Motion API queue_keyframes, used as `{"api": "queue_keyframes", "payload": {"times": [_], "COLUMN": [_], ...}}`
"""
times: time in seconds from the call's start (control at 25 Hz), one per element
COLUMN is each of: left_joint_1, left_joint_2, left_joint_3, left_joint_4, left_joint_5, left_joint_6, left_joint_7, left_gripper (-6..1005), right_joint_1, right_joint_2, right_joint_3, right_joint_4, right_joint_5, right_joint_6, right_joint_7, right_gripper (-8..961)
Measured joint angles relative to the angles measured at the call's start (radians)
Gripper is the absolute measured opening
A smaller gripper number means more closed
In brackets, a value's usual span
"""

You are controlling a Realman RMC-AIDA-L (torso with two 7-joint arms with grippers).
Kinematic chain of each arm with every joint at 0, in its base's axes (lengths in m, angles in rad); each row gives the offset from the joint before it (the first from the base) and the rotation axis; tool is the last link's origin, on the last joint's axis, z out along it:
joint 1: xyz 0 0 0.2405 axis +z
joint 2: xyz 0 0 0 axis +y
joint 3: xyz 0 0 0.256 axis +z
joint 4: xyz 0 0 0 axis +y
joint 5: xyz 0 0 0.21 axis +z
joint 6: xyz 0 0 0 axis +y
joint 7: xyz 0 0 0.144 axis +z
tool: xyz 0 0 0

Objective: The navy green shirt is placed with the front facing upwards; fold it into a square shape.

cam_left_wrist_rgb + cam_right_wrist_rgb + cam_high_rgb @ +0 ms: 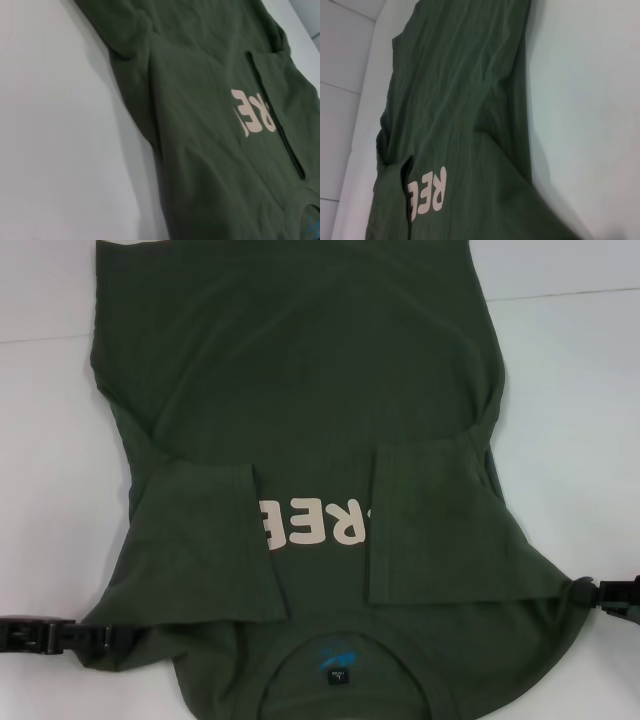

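Navy green shirt (300,390) flat on white table (50,440), collar near, both sleeves folded inward, left gripper (95,638) and right gripper (578,592) low at near shoulder corners, only the right pinching fabric.

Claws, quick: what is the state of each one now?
Left claw: wide open, starting to close on the navy green shirt, near shoulder edge.
Right claw: closed on the shirt's opposite shoulder edge.

- The navy green shirt (210,100) fills the right part of the frame and lies flat on the white worktop (55,125).
- Pale pink letters (254,111) show at the right, partly covered by a folded sleeve (295,95).
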Motion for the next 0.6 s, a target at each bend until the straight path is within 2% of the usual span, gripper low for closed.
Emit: {"api": "queue_keyframes", "payload": {"times": [0.24, 0.6], "left_joint_1": [-0.001, -0.002], "left_joint_2": [0.0, 0.0], "left_joint_3": [0.002, 0.003], "left_joint_4": [0.001, 0.001], "left_joint_5": [0.001, 0.002], "left_joint_6": [-0.008, -0.002], "left_joint_7": [-0.002, 0.004], "left_gripper": [719, 371], "right_joint_1": [0.004, 0.009], "right_joint_2": [0.002, 0.005], "right_joint_3": [0.0, 0.0], "right_joint_4": [0.0, 0.0], "right_joint_5": [-0.007, -0.009], "right_joint_6": [-0.001, -0.001], "right_joint_7": [-0.002, -0.002], "right_gripper": [42, 42]}}
